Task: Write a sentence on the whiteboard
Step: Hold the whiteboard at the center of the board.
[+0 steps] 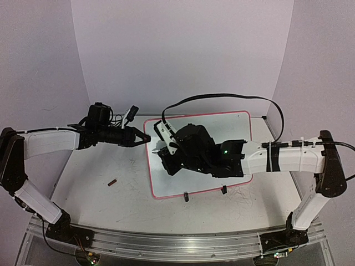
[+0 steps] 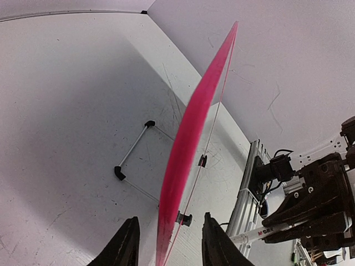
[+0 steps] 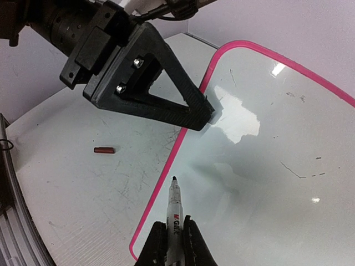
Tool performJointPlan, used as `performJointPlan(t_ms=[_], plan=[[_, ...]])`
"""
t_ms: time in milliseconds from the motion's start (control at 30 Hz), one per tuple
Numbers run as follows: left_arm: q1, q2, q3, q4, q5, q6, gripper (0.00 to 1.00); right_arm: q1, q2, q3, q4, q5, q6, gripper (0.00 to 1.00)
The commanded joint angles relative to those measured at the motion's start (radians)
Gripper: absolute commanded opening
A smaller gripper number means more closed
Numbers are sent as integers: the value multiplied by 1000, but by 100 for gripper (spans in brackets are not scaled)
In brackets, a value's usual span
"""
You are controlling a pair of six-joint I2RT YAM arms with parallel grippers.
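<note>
- Propped up on a stand, the whiteboard (image 1: 238,124) is sitting between the two arms, slightly turned, with its long sides running left to right. No sentence is showing on it, only a few short faint dashes.
- The right gripper (image 3: 173,223) is clamping the marker (image 3: 174,202) by its barrel, jaws tight on it, and is hanging over the left part of the board.
- The marker's long axis is pointing away from the right gripper toward the board's left rim (image 3: 180,141). Its tip is sitting just inside that rim, and whether it is touching the surface cannot be told.
- The bare writing face is therefore stretching away to the right of the tip, so a line would probably have to run rightward from here, back toward the right arm's own side.
- The left gripper (image 1: 140,137) is reaching in at the board's left side, its fingers (image 2: 126,244) standing apart and straddling the rim. In its wrist view a gap is showing on each side, so it is not clamping the board.
- The right arm is the nearer one to the writing face, while the left is only meeting the edge and is likely there to steady the board.
- A small dark red cap-like piece (image 1: 112,182) is lying on the table left of the board, apart from both grippers.
</note>
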Motion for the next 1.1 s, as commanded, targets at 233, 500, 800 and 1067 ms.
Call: performJointPlan(t_ms=[233,500,800,1067], plan=[[7,12,-7,54,30,24,31,2,36,44,92,49,-22,0],[7,18,-6,54,35,23,26,3,63,64,93,85,-7,0],[7,20,-4,54,41,21,23,2,78,76,94,102,-10,0],[7,20,-5,54,48,21,20,3,101,86,93,129,-7,0]])
